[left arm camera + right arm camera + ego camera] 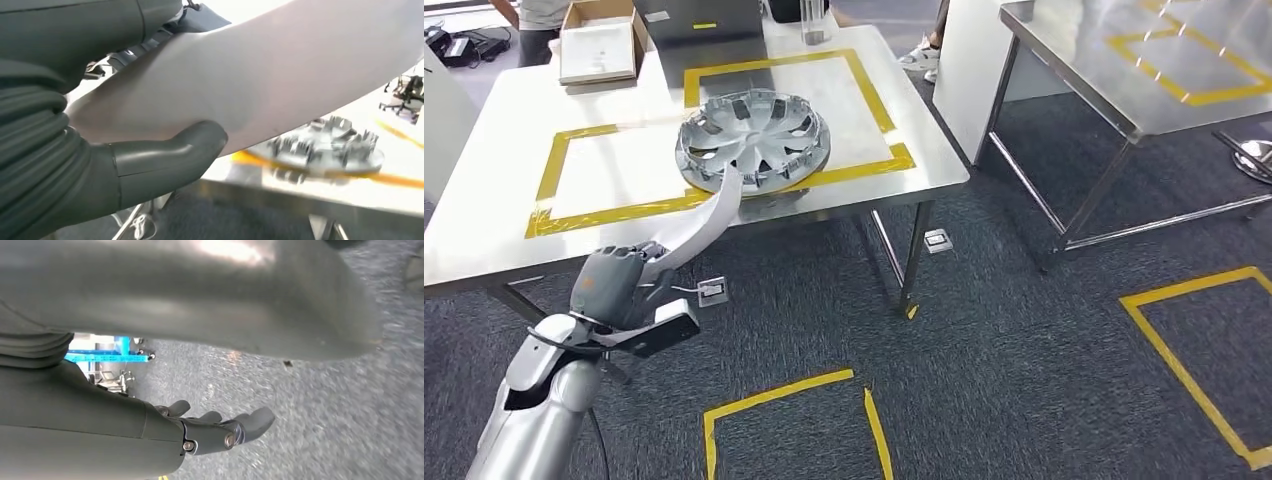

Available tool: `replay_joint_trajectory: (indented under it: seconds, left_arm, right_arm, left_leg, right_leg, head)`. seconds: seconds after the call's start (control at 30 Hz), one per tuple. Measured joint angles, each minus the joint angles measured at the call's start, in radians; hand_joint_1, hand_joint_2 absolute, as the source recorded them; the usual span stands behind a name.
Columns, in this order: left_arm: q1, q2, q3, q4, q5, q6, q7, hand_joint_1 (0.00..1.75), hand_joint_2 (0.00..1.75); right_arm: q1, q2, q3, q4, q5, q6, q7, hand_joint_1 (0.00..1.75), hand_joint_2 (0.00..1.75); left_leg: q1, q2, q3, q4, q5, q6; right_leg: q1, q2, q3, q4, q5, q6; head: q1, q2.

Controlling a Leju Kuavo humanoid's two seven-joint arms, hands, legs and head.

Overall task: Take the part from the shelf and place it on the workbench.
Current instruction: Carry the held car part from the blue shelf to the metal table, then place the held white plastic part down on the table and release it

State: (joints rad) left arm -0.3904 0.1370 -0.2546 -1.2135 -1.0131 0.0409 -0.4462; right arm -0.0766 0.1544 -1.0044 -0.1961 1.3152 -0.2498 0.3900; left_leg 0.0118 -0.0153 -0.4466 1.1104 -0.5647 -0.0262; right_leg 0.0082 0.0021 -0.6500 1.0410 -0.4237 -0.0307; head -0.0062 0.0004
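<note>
The left hand [616,285] grips a curved white part [709,215] by its lower end, its far tip over the worktop [484,220] beside the wheel cover [754,140] at its near edge (presumably for set-down). The right hand [220,432] hangs, apparently holding nothing, fingers loosely apart.

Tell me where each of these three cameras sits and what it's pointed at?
Head view: high on the robot, looking forward and down at the workbench and hubcap; its left arm and left hand show, holding a white strip.
Left wrist view: behind the left hand, facing the strip and the hubcap beyond.
Right wrist view: behind the right hand, hanging over grey carpet.
Head and left wrist views share the strip, hubcap and workbench.
</note>
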Motion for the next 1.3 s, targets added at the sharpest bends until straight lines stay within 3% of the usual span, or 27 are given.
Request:
replay_joint_trajectory:
  seconds: [0.07, 0.13, 0.2, 0.23, 0.27, 0.33, 0.37, 0.4, 0.43, 0.5, 0.57, 0.6, 0.67, 0.7, 0.73, 0.77, 0.87, 0.9, 0.97, 1.03, 1.07, 1.13, 1.2, 1.23, 1.3]
  left_arm:
    - [0.001, 0.001, 0.000, -0.003, 0.000, 0.000, 0.001, 1.75, 1.75]
    - [0.009, 0.004, 0.002, -0.003, -0.003, 0.000, 0.005, 1.75, 1.75]
    - [0.018, 0.009, 0.004, -0.006, -0.009, 0.000, 0.014, 1.75, 1.75]
    - [0.022, 0.014, 0.006, -0.008, -0.013, -0.001, 0.020, 1.75, 1.75]
    - [0.027, 0.022, 0.009, -0.010, -0.016, -0.002, 0.026, 1.75, 1.75]
    - [0.037, 0.040, 0.017, -0.010, -0.020, -0.007, 0.035, 1.75, 1.75]
    - [0.042, 0.048, 0.022, -0.011, -0.020, -0.010, 0.040, 1.75, 1.75]
    - [0.046, 0.055, 0.028, -0.015, -0.021, -0.013, 0.043, 1.75, 1.75]
    - [0.049, 0.061, 0.035, -0.024, -0.021, -0.014, 0.048, 1.75, 1.75]
    - [0.061, 0.072, 0.050, -0.047, -0.018, -0.015, 0.054, 1.75, 1.75]
    - [0.089, 0.087, 0.067, -0.072, -0.015, -0.014, 0.057, 1.75, 1.75]
    - [0.105, 0.094, 0.075, -0.082, -0.013, -0.014, 0.057, 1.75, 1.75]
    - [0.138, 0.103, 0.087, -0.100, -0.006, -0.012, 0.055, 1.75, 1.75]
    - [0.152, 0.107, 0.093, -0.108, -0.001, -0.009, 0.054, 1.75, 1.75]
    - [0.165, 0.111, 0.100, -0.113, 0.004, -0.002, 0.052, 1.75, 1.75]
    - [0.176, 0.115, 0.107, -0.117, 0.007, 0.008, 0.050, 1.75, 1.75]
    - [0.202, 0.128, 0.124, -0.124, 0.014, 0.053, 0.043, 1.75, 1.75]
    - [0.212, 0.136, 0.130, -0.129, 0.019, 0.062, 0.043, 1.75, 1.75]
    - [0.228, 0.166, 0.151, -0.147, 0.047, 0.061, 0.045, 1.75, 1.75]
    - [0.232, 0.202, 0.183, -0.161, 0.080, 0.041, 0.045, 1.75, 1.75]
    - [0.232, 0.223, 0.200, -0.164, 0.088, 0.029, 0.045, 1.75, 1.75]
    - [0.232, 0.263, 0.240, -0.165, 0.093, 0.004, 0.046, 1.75, 1.75]
    - [0.234, 0.297, 0.279, -0.164, 0.092, -0.010, 0.049, 1.75, 1.75]
    - [0.237, 0.313, 0.298, -0.165, 0.092, -0.014, 0.051, 1.75, 1.75]
    - [0.252, 0.346, 0.337, -0.171, 0.097, -0.027, 0.054, 1.75, 1.75]
  right_arm:
    - [-0.004, 0.000, 0.000, 0.000, -0.001, 0.000, -0.003, 0.00, 0.00]
    - [-0.005, 0.001, 0.000, 0.000, -0.004, 0.000, -0.012, 0.00, 0.00]
    - [-0.002, 0.003, 0.000, 0.000, -0.008, 0.000, -0.016, 0.00, 0.00]
    - [0.001, 0.004, -0.001, 0.000, -0.010, 0.000, -0.016, 0.00, 0.00]
    - [0.003, 0.005, -0.001, 0.000, -0.011, 0.000, -0.016, 0.00, 0.00]
    - [0.005, 0.008, -0.003, 0.001, -0.013, 0.000, -0.020, 0.00, 0.00]
    - [0.005, 0.009, -0.004, 0.002, -0.014, 0.001, -0.023, 0.00, 0.00]
    - [0.004, 0.010, -0.005, 0.002, -0.014, 0.002, -0.025, 0.00, 0.00]
    - [0.001, 0.010, -0.006, 0.002, -0.013, 0.003, -0.027, 0.00, 0.00]
    - [-0.003, 0.009, -0.007, 0.001, -0.012, 0.005, -0.023, 0.00, 0.00]
    - [-0.005, 0.010, -0.010, 0.000, -0.012, 0.005, -0.024, 0.00, 0.00]
    - [-0.005, 0.010, -0.012, 0.000, -0.014, 0.005, -0.027, 0.00, 0.00]
    - [-0.004, 0.010, -0.017, 0.000, -0.020, 0.003, -0.031, 0.00, 0.00]
    - [-0.003, 0.010, -0.020, 0.000, -0.022, 0.001, -0.032, 0.00, 0.00]
    - [-0.001, 0.010, -0.022, 0.000, -0.025, -0.001, -0.031, 0.00, 0.00]
    - [0.002, 0.010, -0.024, 0.000, -0.027, -0.003, -0.031, 0.00, 0.00]
    - [0.010, 0.009, -0.027, 0.000, -0.029, -0.010, -0.034, 0.00, 0.00]
    - [0.010, 0.009, -0.028, 0.000, -0.030, -0.012, -0.033, 0.00, 0.00]
    - [0.007, 0.009, -0.029, 0.000, -0.031, -0.015, -0.029, 0.00, 0.00]
    - [0.004, 0.008, -0.030, 0.000, -0.033, -0.016, -0.026, 0.00, 0.00]
    - [0.003, 0.008, -0.031, 0.000, -0.034, -0.017, -0.026, 0.00, 0.00]
    - [0.001, 0.007, -0.034, 0.000, -0.035, -0.017, -0.030, 0.00, 0.00]
    - [0.002, 0.007, -0.038, 0.000, -0.036, -0.016, -0.033, 0.00, 0.00]
    - [0.003, 0.007, -0.040, 0.000, -0.037, -0.016, -0.032, 0.00, 0.00]
    - [0.004, 0.007, -0.043, 0.000, -0.037, -0.015, -0.029, 0.00, 0.00]
  left_leg:
    - [0.001, 0.006, -0.076, 0.117, -0.002, -0.004]
    - [0.001, 0.007, -0.163, 0.196, -0.072, -0.008]
    - [0.001, 0.008, -0.221, 0.188, -0.146, -0.009]
    - [0.001, 0.008, -0.238, 0.157, -0.148, -0.008]
    - [0.000, 0.009, -0.249, 0.108, -0.099, -0.005]
    - [-0.003, 0.010, -0.264, 0.003, 0.076, 0.003]
    - [-0.005, 0.009, -0.266, -0.028, 0.146, 0.007]
    - [-0.005, 0.008, -0.264, -0.042, 0.176, 0.012]
    - [-0.004, 0.007, -0.253, -0.040, 0.168, 0.018]
    - [0.002, 0.004, -0.226, -0.051, 0.148, 0.029]
    - [0.005, 0.005, -0.187, -0.064, 0.126, 0.036]
    - [0.005, 0.006, -0.167, -0.069, 0.114, 0.037]
    - [0.006, 0.005, -0.129, -0.077, 0.089, 0.036]
    - [0.007, 0.003, -0.108, -0.079, 0.074, 0.035]
    - [0.008, 0.002, -0.086, -0.080, 0.058, 0.033]
    - [0.008, 0.000, -0.065, -0.080, 0.042, 0.031]
    - [0.004, -0.006, -0.026, -0.074, -0.009, 0.017]
    - [0.003, -0.008, -0.016, -0.070, -0.021, 0.009]
    - [0.003, -0.007, -0.001, -0.061, -0.032, -0.006]
    - [0.006, -0.002, -0.018, -0.015, -0.031, -0.016]
    - [0.006, 0.001, -0.044, 0.030, -0.044, -0.019]
    - [0.006, 0.004, -0.116, 0.134, -0.097, -0.023]
    - [0.006, 0.004, -0.169, 0.180, -0.126, -0.024]
    - [0.006, 0.005, -0.174, 0.160, -0.104, -0.023]
    - [0.006, 0.005, -0.150, 0.053, -0.013, -0.019]
  right_leg:
    - [-0.003, 0.001, 0.033, -0.002, -0.022, -0.013]
    - [-0.004, 0.004, 0.065, -0.002, -0.052, -0.017]
    - [-0.004, 0.009, 0.104, -0.002, -0.087, -0.017]
    - [-0.004, 0.011, 0.127, -0.002, -0.105, -0.016]
    - [-0.005, 0.013, 0.147, -0.002, -0.124, -0.014]
    - [-0.002, 0.018, 0.184, 0.001, -0.162, -0.005]
    - [-0.001, 0.020, 0.197, -0.002, -0.180, 0.000]
    - [0.001, 0.022, 0.209, -0.001, -0.188, 0.006]
    - [0.003, 0.024, 0.213, 0.004, -0.188, 0.013]
    - [0.004, 0.018, 0.192, 0.065, -0.155, 0.023]
    - [0.000, 0.011, 0.112, 0.178, -0.131, 0.034]
    - [-0.003, 0.008, 0.065, 0.228, -0.145, 0.040]
    - [-0.007, 0.006, -0.015, 0.269, -0.230, 0.048]
    - [-0.008, 0.005, -0.039, 0.258, -0.269, 0.049]
    - [-0.009, 0.005, -0.055, 0.227, -0.280, 0.049]
    - [-0.010, 0.004, -0.063, 0.180, -0.248, 0.048]
    - [-0.006, 0.001, -0.073, 0.042, -0.021, 0.033]
    - [-0.004, 0.001, -0.071, 0.027, 0.020, 0.025]
    - [-0.003, 0.003, -0.055, 0.026, 0.026, 0.008]
    - [-0.004, 0.003, -0.038, 0.020, 0.018, -0.008]
    - [-0.004, 0.004, -0.031, 0.017, 0.014, -0.015]
    - [-0.002, 0.005, -0.023, 0.016, 0.004, -0.024]
    - [0.001, 0.007, -0.014, 0.017, -0.007, -0.027]
    - [0.002, 0.007, -0.009, 0.018, -0.013, -0.027]
    - [0.003, 0.009, 0.004, 0.020, -0.023, -0.025]
  head:
    - [-0.002, 0.000]
    - [-0.003, 0.000]
    - [-0.003, 0.000]
    - [-0.003, 0.000]
    - [-0.003, 0.000]
    - [-0.004, 0.000]
    - [-0.003, 0.000]
    - [-0.002, 0.000]
    - [-0.001, 0.000]
    - [0.002, 0.000]
    - [0.006, 0.000]
    - [0.007, 0.000]
    - [0.007, 0.000]
    - [0.008, 0.000]
    - [0.008, 0.000]
    - [0.008, 0.000]
    - [0.009, 0.000]
    - [0.008, 0.000]
    - [0.008, 0.000]
    - [0.008, 0.000]
    - [0.008, 0.000]
    - [0.008, 0.000]
    - [0.008, 0.000]
    - [0.008, 0.000]
    - [0.008, 0.000]
